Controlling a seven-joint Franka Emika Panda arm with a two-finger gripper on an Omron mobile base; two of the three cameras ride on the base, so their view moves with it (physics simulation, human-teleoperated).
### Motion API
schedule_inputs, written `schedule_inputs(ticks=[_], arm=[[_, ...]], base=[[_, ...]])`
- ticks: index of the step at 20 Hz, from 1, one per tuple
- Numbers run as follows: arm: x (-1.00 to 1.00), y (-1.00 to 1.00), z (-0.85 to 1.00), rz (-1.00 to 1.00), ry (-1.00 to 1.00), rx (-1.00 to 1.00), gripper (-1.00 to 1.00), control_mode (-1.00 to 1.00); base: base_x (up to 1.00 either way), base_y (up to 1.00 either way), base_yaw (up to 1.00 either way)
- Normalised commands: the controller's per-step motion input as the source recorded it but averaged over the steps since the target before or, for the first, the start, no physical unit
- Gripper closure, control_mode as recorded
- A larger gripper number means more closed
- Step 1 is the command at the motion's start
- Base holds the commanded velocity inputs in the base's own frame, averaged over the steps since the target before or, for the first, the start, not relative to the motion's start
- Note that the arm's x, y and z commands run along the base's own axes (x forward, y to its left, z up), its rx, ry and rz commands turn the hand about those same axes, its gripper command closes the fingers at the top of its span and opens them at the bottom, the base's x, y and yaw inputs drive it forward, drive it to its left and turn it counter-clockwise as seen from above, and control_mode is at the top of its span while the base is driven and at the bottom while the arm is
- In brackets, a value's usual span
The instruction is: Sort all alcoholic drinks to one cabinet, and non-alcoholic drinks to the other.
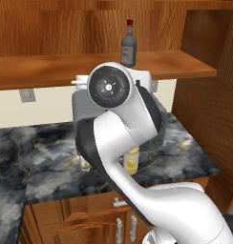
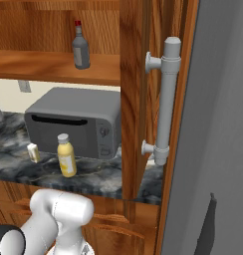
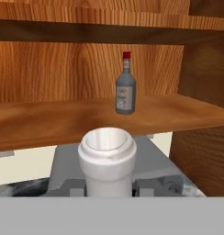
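**White bottle in the gripper, grey bottle up on the shelf**

In the hand view, the gripper is closed around the slim white bottle. We look down on the bottle's round open top. It stands up between the two dark finger tips, one on each side of it. The bottle sits right in the middle, near the bottom of that view.

Past the white bottle is the long shelf of the reddish-brown wall cabinet. The squat dark grey bottle with the red cap and pale label stands upright on this shelf. It is above the white bottle in the hand view, a little to the right, and well apart from it. The two bottles do not touch.

In the left base view, the robot arm rises in front of the counter and hides the gripper. The dark grey bottle shows above the arm, on the shelf board.

Under the shelf is a grey microwave on the dark marble counter. The yellow juice bottle with the pale grey cap stands upright on the counter, just in front of the microwave. The small cream carton stands near it, to the left in the right base view. Both are low down, well below the shelf and the grey bottle.

On the right side of the right base view there is a tall wooden panel with a big grey handle.
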Motion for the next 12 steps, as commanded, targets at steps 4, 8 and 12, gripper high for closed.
schedule_inputs(ticks=[4,8,12], arm=[[-0.03,0.0,0.32,0.0,-0.03,0.0,1.0,-1.0],[0.0,0.0,0.19,0.0,-0.05,-0.01,1.0,-1.0],[0.0,0.0,0.08,0.0,-0.06,-0.02,1.0,-1.0]], base=[[0.0,0.0,0.0],[0.0,0.0,0.0],[0.0,0.0,0.0]])
